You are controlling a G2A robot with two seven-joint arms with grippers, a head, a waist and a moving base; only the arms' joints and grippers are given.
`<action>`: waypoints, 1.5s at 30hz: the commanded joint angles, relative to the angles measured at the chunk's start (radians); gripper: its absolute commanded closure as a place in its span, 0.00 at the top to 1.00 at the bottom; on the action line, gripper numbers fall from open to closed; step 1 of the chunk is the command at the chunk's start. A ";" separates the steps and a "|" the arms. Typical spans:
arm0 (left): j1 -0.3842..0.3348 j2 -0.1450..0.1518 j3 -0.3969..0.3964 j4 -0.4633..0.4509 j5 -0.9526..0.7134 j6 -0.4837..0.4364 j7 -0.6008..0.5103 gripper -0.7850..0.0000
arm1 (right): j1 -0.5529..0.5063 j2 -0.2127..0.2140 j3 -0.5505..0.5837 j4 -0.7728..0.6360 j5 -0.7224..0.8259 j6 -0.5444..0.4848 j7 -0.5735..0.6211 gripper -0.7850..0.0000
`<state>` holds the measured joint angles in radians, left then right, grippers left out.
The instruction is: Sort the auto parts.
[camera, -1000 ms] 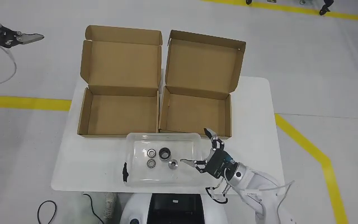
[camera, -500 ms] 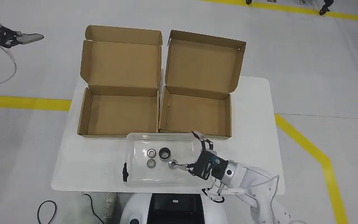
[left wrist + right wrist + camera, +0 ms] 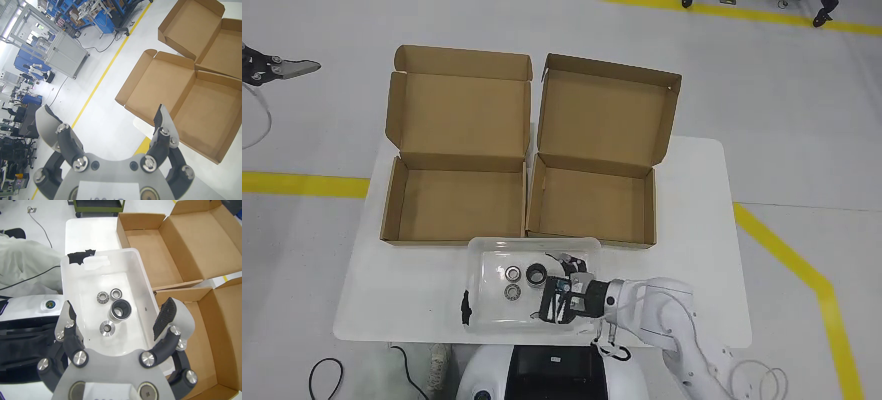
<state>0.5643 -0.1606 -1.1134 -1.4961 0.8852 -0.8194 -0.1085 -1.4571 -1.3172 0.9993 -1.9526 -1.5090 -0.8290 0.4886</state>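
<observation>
The clear plastic bin point(image 3: 121, 256) stands lengthwise along the near edge of the white desk point(image 3: 692, 200). Its far long wall is just beside the front walls of two open brown cardboard boxes, the left box point(image 3: 452, 205) and the right box point(image 3: 590, 205). The boxes sit side by side with their lids folded back. Bare desk lies to the right of the right box and of the bin.

The auto parts are bunched near the middle of the bin, with bare bin floor around them:
- Two small steel roller bearings point(image 3: 103, 298) lie side by side. Whether they touch cannot be told.
- A black-lined steel sleeve point(image 3: 120, 310) is just beside them.
- A silver cone-shaped part with a centre hole point(image 3: 107, 328) is near the sleeve.

The right gripper point(image 3: 118, 306) hangs over these parts with its fingers spread wide. One finger is above the bin's near wall and the other above the wall beside the boxes. It is well above the parts. In the top view it covers the cone-shaped part.

A scrap of black tape point(image 3: 79, 256) sits on the bin's left end wall.

The left gripper point(image 3: 103, 111) is spread open and holds nothing. It is over the floor, well away from the desk's left edge. In its own view the right box is cut off by the frame.
</observation>
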 commanded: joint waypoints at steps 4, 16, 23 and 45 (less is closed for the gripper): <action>0.000 0.000 0.000 0.000 0.000 0.000 0.000 1.00 | 0.056 -0.007 -0.045 0.035 0.057 0.027 0.126 1.00; 0.000 0.000 0.000 0.000 0.000 0.000 0.000 1.00 | 0.142 -0.019 -0.126 0.098 0.123 0.119 0.261 0.93; 0.000 0.000 0.000 0.000 0.000 0.000 0.000 1.00 | 0.172 -0.022 -0.161 0.137 0.119 0.158 0.303 0.89; 0.000 0.000 0.000 0.000 0.000 0.000 0.000 1.00 | 0.292 -0.052 -0.286 0.297 0.119 0.236 0.318 0.71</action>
<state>0.5643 -0.1606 -1.1134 -1.4961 0.8852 -0.8194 -0.1085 -1.1673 -1.3690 0.7146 -1.6579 -1.3904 -0.5936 0.8066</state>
